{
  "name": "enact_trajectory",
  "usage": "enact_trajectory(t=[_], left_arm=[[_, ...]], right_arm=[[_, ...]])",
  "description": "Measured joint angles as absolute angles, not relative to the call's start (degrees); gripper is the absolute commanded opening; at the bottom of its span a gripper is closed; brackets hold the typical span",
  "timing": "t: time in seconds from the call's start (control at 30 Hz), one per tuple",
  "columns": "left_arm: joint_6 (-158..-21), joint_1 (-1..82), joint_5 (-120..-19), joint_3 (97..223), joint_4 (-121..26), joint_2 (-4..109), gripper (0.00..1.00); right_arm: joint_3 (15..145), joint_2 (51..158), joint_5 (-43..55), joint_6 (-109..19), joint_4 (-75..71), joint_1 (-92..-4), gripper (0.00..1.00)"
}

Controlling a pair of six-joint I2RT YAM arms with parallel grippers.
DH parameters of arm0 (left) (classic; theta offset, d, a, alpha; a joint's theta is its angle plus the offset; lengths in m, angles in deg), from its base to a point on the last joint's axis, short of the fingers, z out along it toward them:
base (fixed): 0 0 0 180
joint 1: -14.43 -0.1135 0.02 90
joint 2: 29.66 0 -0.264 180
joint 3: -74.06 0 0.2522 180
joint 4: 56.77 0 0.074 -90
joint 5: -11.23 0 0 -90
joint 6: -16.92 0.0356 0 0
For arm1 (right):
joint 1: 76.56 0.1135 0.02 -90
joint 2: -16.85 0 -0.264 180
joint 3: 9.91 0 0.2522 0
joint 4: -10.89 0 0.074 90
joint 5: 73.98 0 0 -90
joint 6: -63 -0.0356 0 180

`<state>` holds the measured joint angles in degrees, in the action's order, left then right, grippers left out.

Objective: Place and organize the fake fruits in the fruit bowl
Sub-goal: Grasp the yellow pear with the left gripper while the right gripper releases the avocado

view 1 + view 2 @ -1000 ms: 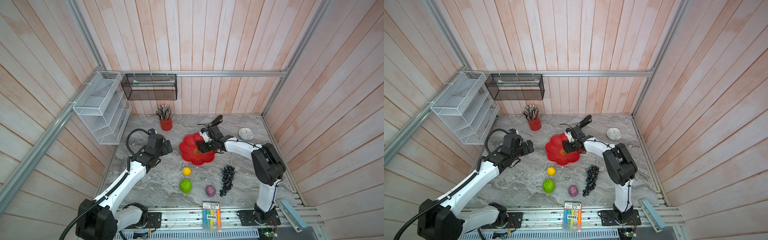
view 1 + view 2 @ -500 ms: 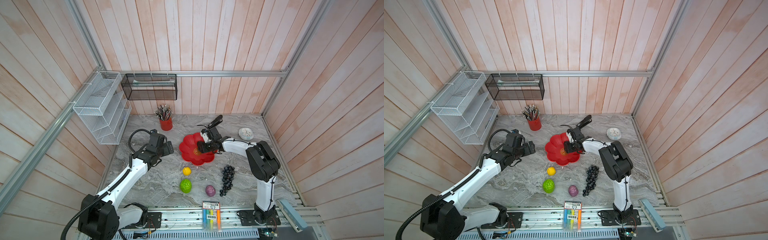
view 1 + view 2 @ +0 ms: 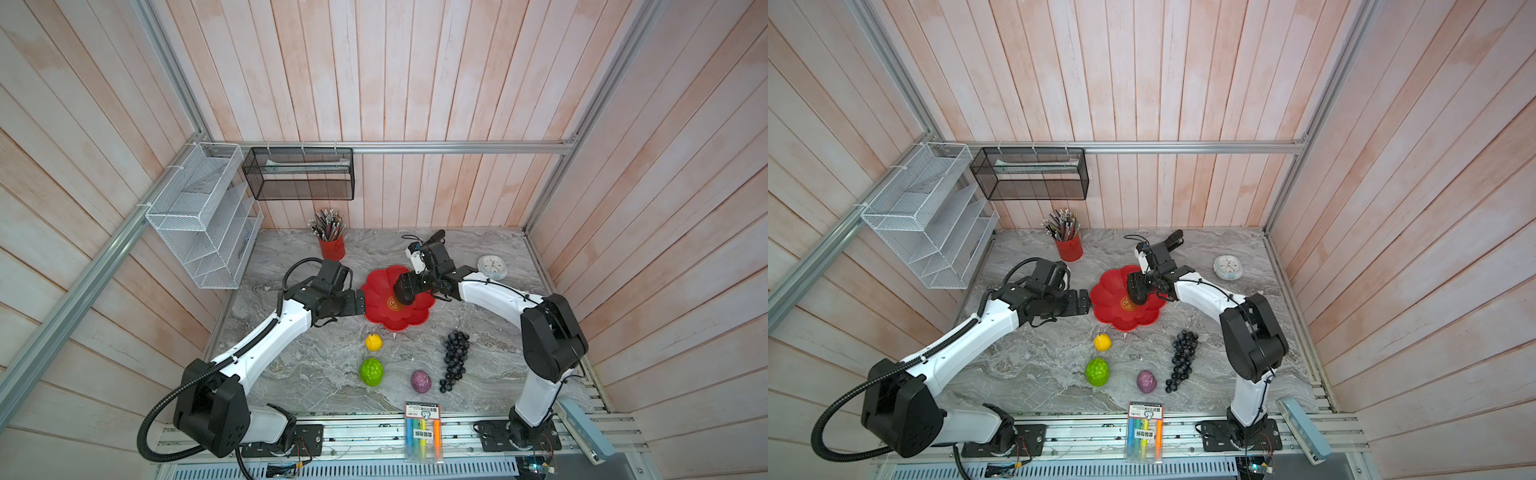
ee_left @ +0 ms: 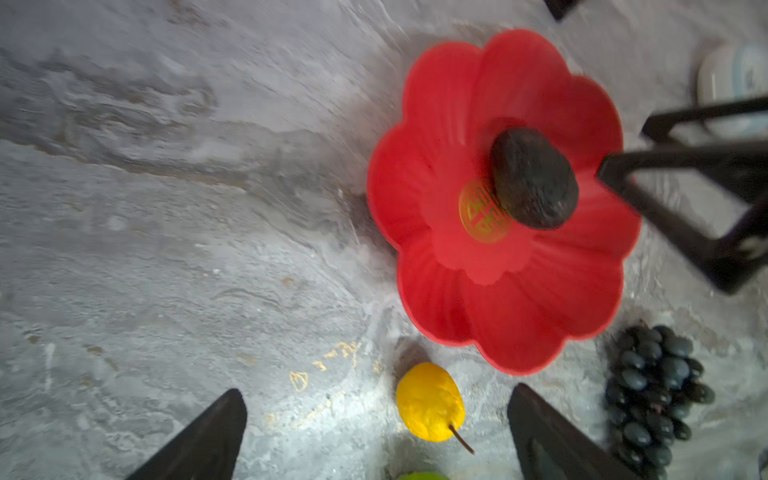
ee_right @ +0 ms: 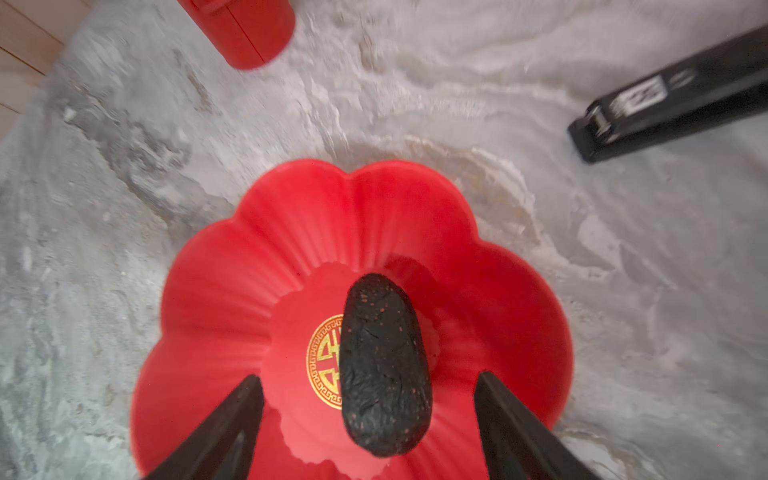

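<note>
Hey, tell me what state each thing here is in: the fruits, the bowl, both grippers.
fruit bowl, upright on table, holding one fruit.
avocado, lying in the bowl, not gripped.
yellow fruit, on table, outside bowl.
green fruit, on table, outside bowl.
purple fruit, on table, outside bowl.
grape bunch, lying on table, outside bowl.
right gripper, open, clear of avocado.
left gripper, open, empty.
pencil cup, upright, full.

Left fingers (image 4: 199, 440) spread wide; right fingers (image 5: 224, 428) parted, tilted downward.
</note>
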<state>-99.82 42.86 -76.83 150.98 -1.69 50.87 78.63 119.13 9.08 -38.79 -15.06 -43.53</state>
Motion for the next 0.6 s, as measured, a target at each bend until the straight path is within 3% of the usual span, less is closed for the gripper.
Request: enact_trajectory(t=[0.27,0.6], left_arm=[[-100.17,55.01,-75.8,152.13,2.4,59.37,0.94],[-101.22,57.2,-76.18,152.24,1.63,67.85,0.81]], right_arm=[[66.77,103.7,12.07,-38.68,-10.14,-42.35,0.79],[58.09,102.13,13.01,-39.09,-8.41,-42.37,0.78]])
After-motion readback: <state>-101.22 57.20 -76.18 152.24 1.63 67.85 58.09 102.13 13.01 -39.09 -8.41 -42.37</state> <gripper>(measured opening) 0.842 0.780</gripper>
